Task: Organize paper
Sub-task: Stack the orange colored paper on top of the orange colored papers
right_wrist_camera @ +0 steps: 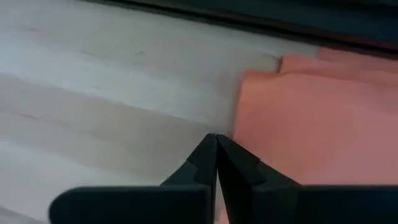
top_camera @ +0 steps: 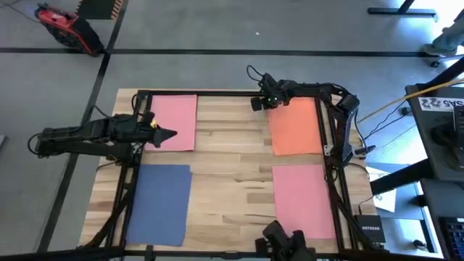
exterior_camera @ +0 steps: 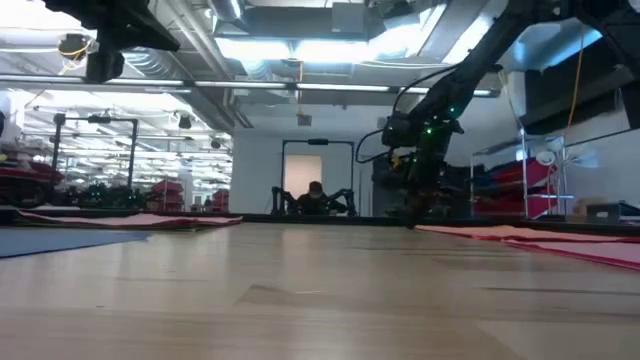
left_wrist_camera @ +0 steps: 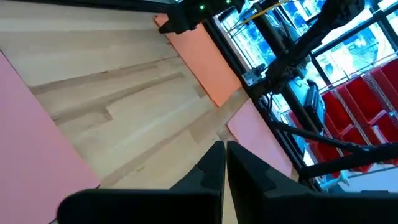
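Four sheets of paper lie flat on the wooden table: pink [top_camera: 174, 122] at the far left, orange [top_camera: 295, 127] at the far right, blue [top_camera: 159, 204] at the near left, and pink [top_camera: 303, 199] at the near right. My left gripper [top_camera: 171, 134] is shut and hangs raised over the right edge of the far pink sheet [left_wrist_camera: 37, 130], holding nothing. My right gripper [top_camera: 255, 104] is shut and low at the table, its tips [right_wrist_camera: 216, 138] at the orange sheet's [right_wrist_camera: 311, 124] left edge, near the far corner. My right gripper points its shut fingers down at the orange sheet's left edge [right_wrist_camera: 239, 124], near the far left corner. I cannot tell whether the tips touch the sheet or the tabletop. The sheet lies flat on the table.
A dark frame [top_camera: 232, 93] runs around the table's edges. Bare wood [top_camera: 232, 167] lies between the left and right sheets. A dark camera mount [top_camera: 286, 243] sits at the near edge. At the orange sheet's far corner a second, offset paper edge [right_wrist_camera: 298, 60] shows.
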### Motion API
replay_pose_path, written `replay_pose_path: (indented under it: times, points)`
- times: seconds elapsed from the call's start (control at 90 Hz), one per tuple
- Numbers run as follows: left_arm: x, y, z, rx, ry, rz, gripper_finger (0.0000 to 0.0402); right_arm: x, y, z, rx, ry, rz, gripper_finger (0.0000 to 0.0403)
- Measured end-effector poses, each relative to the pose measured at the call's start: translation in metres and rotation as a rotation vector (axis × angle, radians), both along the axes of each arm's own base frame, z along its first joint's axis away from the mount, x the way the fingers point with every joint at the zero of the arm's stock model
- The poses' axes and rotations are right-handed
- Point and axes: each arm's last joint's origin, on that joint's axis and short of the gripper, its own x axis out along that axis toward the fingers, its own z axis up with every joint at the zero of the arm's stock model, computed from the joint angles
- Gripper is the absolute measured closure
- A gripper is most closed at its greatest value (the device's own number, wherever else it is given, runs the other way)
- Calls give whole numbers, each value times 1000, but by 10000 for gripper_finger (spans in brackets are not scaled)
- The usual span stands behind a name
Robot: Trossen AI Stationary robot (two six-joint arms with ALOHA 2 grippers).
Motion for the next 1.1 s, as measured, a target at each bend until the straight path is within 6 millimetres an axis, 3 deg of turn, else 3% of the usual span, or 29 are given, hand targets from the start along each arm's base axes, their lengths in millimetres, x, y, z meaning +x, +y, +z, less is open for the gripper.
replay_pose_path:
  times: [0.344, 0.822, 0.944, 1.1]
  points:
    - [0, 0, 0, -4, -2, 5, 402, -10, -7, -1, 3, 30, -59, 403]
    - [0, 0, 0, -5, -2, 5, 402, -10, -9, 1, -3, 41, -84, 403]
    - [0, 0, 0, -3, -2, 4, 402, -7, -15, 11, -29, 61, -77, 403]
    - [1, 0, 4, 34, -33, -13, 402, 4, -25, 40, -64, 55, -3, 403]
